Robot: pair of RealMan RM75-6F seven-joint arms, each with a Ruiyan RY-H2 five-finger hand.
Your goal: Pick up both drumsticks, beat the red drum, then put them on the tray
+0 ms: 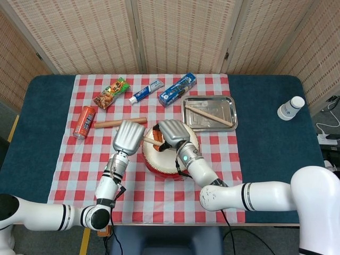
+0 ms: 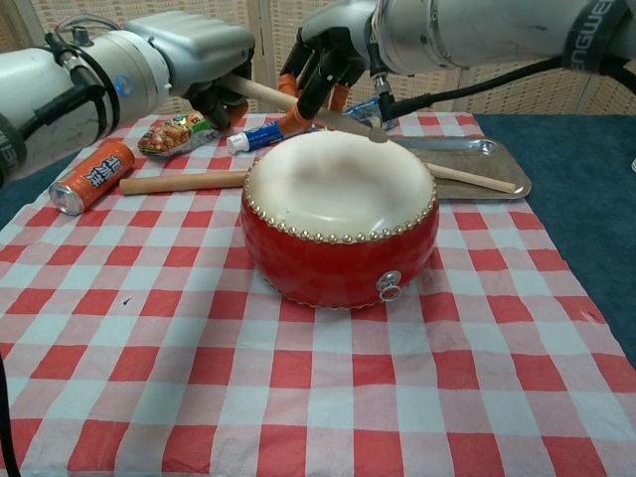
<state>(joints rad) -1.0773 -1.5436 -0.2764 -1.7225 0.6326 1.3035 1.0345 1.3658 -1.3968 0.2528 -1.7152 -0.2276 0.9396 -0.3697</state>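
Observation:
The red drum [image 2: 338,229] stands mid-cloth; in the head view much of its white drumhead shows around the hands. My left hand [image 2: 204,55] [image 1: 129,137] grips one drumstick [image 2: 350,125] [image 1: 150,141], which slants right with its tip just above the drumhead's far edge. My right hand [image 2: 328,55] [image 1: 172,132] hovers over the drum's back, its orange-tipped fingers on both sides of that stick. Whether they clamp it is unclear. A second thin drumstick [image 1: 210,115] [image 2: 467,178] lies in the metal tray [image 1: 231,106] [image 2: 497,154].
A thicker wooden stick [image 1: 114,124] [image 2: 184,182] lies left of the drum beside an orange can [image 1: 85,122] [image 2: 91,177]. A snack bag [image 1: 111,93], toothpaste tube [image 1: 146,91] and blue box [image 1: 177,89] line the back. A white bottle [image 1: 290,108] stands far right.

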